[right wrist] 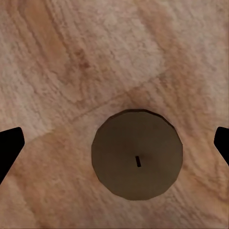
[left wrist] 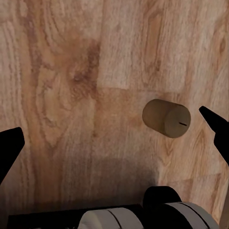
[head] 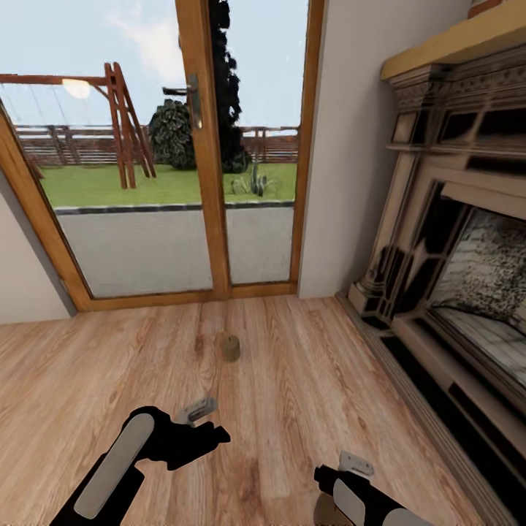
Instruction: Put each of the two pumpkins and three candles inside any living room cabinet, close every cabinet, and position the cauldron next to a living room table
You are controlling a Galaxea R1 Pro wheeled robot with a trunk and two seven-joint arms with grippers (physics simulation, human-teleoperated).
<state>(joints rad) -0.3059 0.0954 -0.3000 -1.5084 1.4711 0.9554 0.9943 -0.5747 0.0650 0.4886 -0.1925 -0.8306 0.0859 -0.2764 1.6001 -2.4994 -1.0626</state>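
A short beige-grey candle (head: 231, 347) stands upright on the wooden floor in front of the glass door. My left gripper (head: 198, 410) hovers over the floor nearer to me. In the left wrist view a candle (left wrist: 167, 118) stands off to one side between the spread black fingertips (left wrist: 217, 128) without touching them, and the left gripper (left wrist: 114, 138) is open. A second candle (head: 324, 511) peeks out beside my right arm, under the right gripper (head: 356, 463). Seen from straight above, this candle (right wrist: 137, 155) sits between the wide-open right gripper (right wrist: 114, 143) fingers, untouched.
A wood-framed glass door (head: 197, 146) onto the garden closes off the far side. A large carved fireplace (head: 453, 241) with a low hearth runs along the right. A pale wall (head: 351, 146) stands between them. Plank floor (head: 131, 365) stretches to the left.
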